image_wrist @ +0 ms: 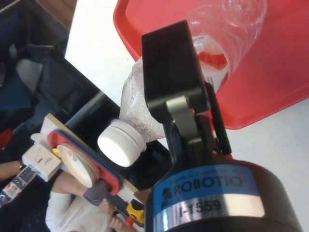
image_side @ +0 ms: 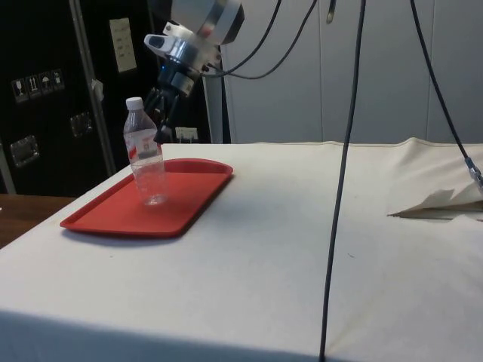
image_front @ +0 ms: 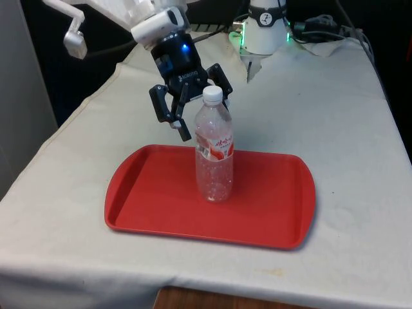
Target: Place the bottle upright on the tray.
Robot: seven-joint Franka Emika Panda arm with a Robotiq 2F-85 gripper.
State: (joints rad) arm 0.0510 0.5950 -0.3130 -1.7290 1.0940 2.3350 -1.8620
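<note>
- A clear plastic bottle [image_front: 214,149] with a white cap [image_front: 212,94] and a red-and-white label stands upright on the red tray [image_front: 148,199], near the tray's middle, its long axis vertical.
- The black gripper [image_front: 193,109] hangs just beside the bottle's neck and shoulder, on the side away from the table's near edge. It is tilted, its fingers pointing down and toward the bottle.
- The fingers stand spread wide and hold nothing. In the front view one finger [image_front: 168,114] sits off to the front view's left of the bottle and the other [image_front: 219,76] behind the cap. Whether either touches the plastic cannot be told.
- The side view has the gripper [image_side: 167,105] at cap height, just beyond the bottle [image_side: 146,153], with the bottle's base flat on the tray [image_side: 189,207].
- The wrist view looks along one finger [image_wrist: 169,72] with the bottle [image_wrist: 145,96] lying close against it, its cap [image_wrist: 120,143] toward the wrist. A person's white sleeve [image_wrist: 72,212] is seen past the table's edge.
- By these pictures the placing looks done. The bottle lies directly ahead of the open hand, so any move away should go back and up from the neck, since a sideways brush could topple it.
</note>
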